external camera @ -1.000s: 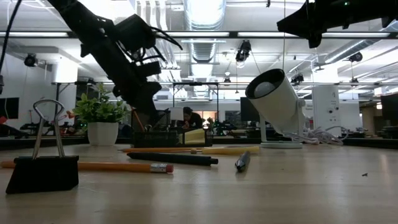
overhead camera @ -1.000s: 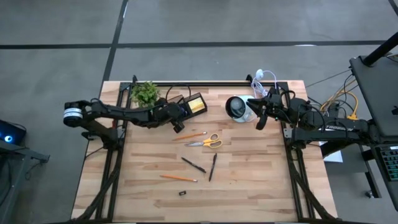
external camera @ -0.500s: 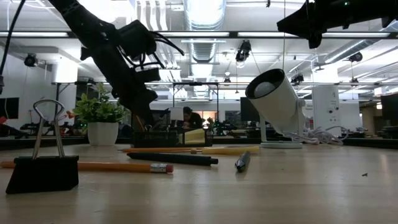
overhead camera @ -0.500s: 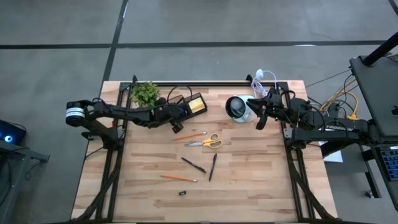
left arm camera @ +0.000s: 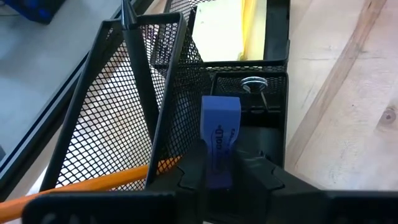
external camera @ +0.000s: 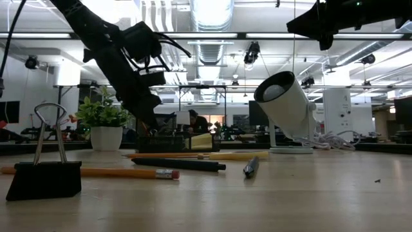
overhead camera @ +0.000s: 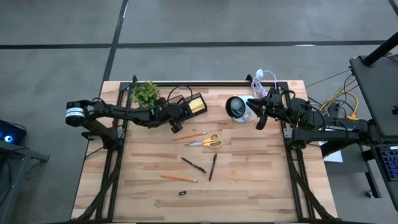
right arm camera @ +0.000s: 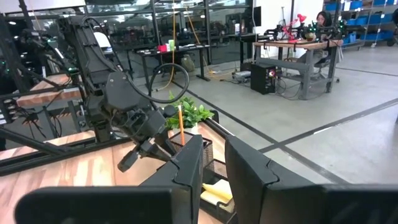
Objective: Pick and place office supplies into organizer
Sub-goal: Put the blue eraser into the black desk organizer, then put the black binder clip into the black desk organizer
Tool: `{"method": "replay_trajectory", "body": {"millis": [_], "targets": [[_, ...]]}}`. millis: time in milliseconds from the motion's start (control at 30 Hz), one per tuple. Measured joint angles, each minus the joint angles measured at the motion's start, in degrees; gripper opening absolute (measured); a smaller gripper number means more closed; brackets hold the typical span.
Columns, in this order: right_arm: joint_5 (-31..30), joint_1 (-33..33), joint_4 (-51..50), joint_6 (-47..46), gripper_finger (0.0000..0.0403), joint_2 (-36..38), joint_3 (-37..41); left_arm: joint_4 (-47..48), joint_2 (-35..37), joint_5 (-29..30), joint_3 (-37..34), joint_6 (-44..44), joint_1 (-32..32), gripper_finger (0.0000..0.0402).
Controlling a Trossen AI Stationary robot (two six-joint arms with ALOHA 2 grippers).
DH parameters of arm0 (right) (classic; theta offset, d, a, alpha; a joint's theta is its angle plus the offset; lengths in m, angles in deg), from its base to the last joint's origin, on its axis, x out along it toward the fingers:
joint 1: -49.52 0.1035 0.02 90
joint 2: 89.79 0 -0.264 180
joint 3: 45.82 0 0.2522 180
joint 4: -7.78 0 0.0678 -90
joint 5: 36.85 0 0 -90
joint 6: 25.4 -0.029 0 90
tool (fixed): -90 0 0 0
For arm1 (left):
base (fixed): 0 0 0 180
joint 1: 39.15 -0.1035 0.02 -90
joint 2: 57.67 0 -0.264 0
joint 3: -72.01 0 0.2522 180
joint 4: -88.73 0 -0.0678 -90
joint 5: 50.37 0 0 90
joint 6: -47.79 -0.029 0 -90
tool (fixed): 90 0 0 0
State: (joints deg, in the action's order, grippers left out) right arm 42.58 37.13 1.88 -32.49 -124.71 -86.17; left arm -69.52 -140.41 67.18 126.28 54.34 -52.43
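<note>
The wooden worktop has lots of bare room at the near side and the right side. The left arm reaches across the back left part, and the right arm waits at the back right edge. The white lamp stands on its base near the right arm. The black mesh organizer sits near the back edge, just beside the small green plant. A yellow sticky-note block and an orange pencil are inside it. The left gripper hangs right over the organizer and pinches a small blue eraser between its fingers. The eraser has dark writing on it, too small to read. A second ago the left gripper was already over the organizer; now it is still there. The right gripper has not moved, and its fingers stand a little apart with nothing between them. The scissors lie in the middle of the worktop beside another pencil. Two dark pens and one more pencil lie nearer the front, well apart from the organizer. A black binder clip sits closest to the front edge.
</note>
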Motion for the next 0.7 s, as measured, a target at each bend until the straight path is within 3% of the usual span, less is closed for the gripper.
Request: {"method": "replay_trajectory", "body": {"millis": [433, 700], "targets": [[0.0, 0.0, 0.0, -0.2, 0.0059, 0.0, 0.0, 0.0, 0.0, -0.1, 0.0, -0.1, 0.0, 0.0097], [0.0, 0.0, 0.0, -0.4, 0.0059, 0.0, 0.0, 0.0, 0.0, -0.7, 1.3, -5.5, 0.0, 0.0132]]}}
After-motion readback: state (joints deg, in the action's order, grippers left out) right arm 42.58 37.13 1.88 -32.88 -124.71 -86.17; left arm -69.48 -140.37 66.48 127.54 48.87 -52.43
